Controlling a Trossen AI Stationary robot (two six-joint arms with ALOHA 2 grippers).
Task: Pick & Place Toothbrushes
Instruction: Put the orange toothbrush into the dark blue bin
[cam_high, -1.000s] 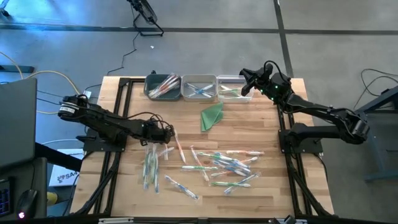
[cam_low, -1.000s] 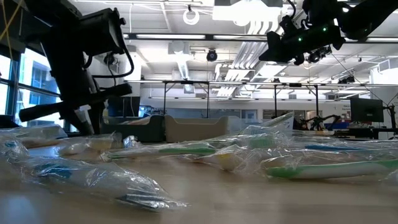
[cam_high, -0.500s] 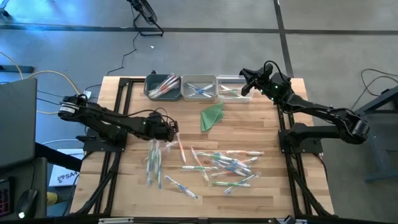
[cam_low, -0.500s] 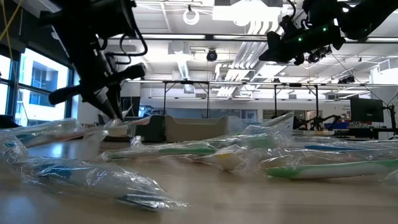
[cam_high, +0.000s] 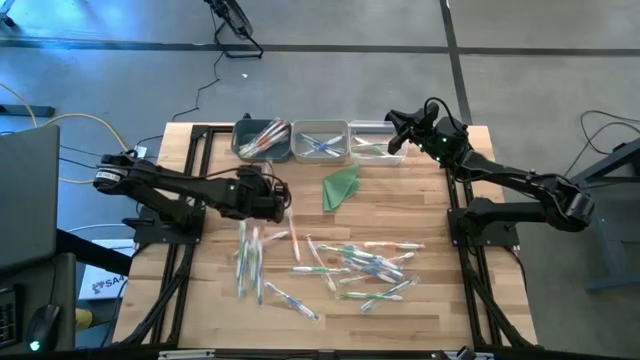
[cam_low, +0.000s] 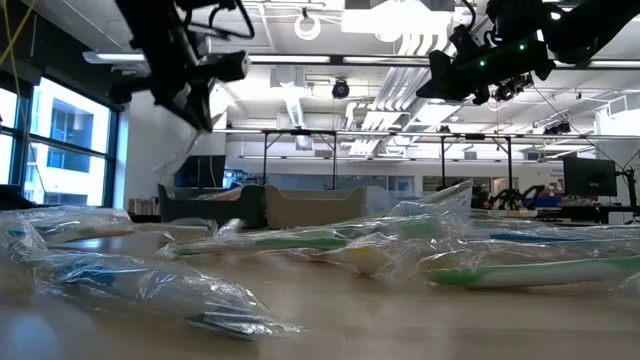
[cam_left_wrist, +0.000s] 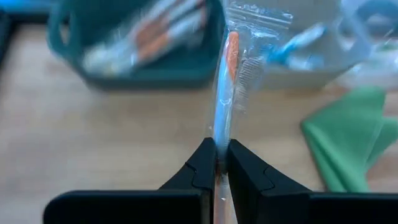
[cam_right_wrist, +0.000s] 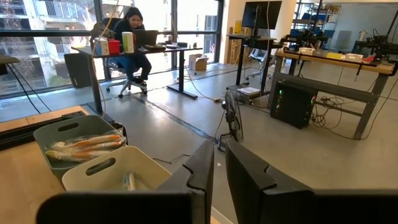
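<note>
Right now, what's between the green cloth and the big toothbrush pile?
Only bare wooden table shows between the green cloth and the toothbrush pile in the high view.

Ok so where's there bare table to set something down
Bare wood lies between the bins and the toothbrush pile, left of the green cloth, and along the right edge. The pile itself is crowded.

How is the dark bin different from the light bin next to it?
The dark bin is teal-grey and holds orange-accented toothbrushes; the light bin is pale and holds blue-accented toothbrushes. The dark bin sits at the row's left end, the light bin in its middle. Both have handle slots and stand at the table's far edge.
</note>
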